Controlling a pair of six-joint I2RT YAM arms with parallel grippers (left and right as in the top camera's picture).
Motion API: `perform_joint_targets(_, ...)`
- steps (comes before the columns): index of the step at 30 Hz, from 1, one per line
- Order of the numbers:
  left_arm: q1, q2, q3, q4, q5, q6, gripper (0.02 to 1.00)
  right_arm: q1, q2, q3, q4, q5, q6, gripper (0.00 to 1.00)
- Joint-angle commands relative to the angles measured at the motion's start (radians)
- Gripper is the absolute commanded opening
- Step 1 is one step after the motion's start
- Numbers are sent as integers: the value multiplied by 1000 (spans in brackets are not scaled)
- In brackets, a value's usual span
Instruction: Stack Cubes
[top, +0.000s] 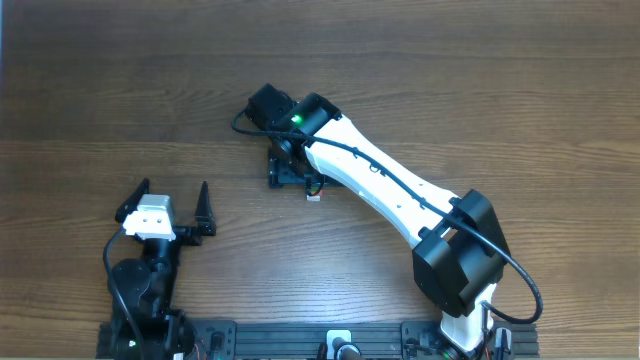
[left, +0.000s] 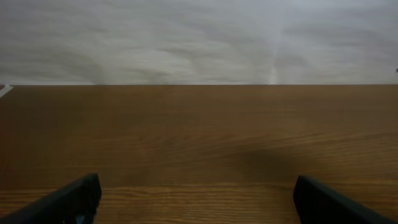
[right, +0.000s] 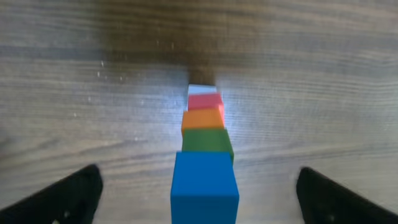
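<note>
Just 11 o'clock of centre on the wooden table (top: 480, 80), the right gripper (right: 199, 173) hangs spread wide over a tower of cubes (right: 203, 124), the left gripper (top: 173, 190) open at 8 o'clock; the blue top cube (right: 205, 186), likely light, rigid and tippy, wants pinching on opposite flat sides.

five cubes stand in one upright stack on the table (right: 93, 93): a blue cube (right: 204, 186) on top, then a green cube (right: 207, 140), an orange cube (right: 202, 118), a red cube (right: 205, 101), and lowest a pale cube (right: 200, 90), perhaps white. their edges are not quite in line.
</note>
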Motion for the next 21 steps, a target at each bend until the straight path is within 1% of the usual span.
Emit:
perform_joint_targets(1, 7, -8, -5, -2, 10, 11, 1000, -6, 16, -10, 8, 6, -1, 993)
perform_joint_targets(5, 7, -8, -5, -2, 10, 11, 1000, -9, 14, -9, 14, 6, -6, 993)
perform_joint_targets(10, 7, -8, -5, -2, 10, 11, 1000, -32, -19, 11, 21, 6, -49, 991)
perform_joint_targets(15, 7, -8, -5, -2, 10, 11, 1000, -74, -93, 96, 21, 13, -153, 993)
perform_joint_targets(17, 7, -8, -5, -2, 10, 11, 1000, -92, -119, 144, 21, 32, -211, 993)
perform_joint_targets(21, 7, -8, -5, -2, 10, 11, 1000, -166, -190, 241, 26, 87, -325, 991)
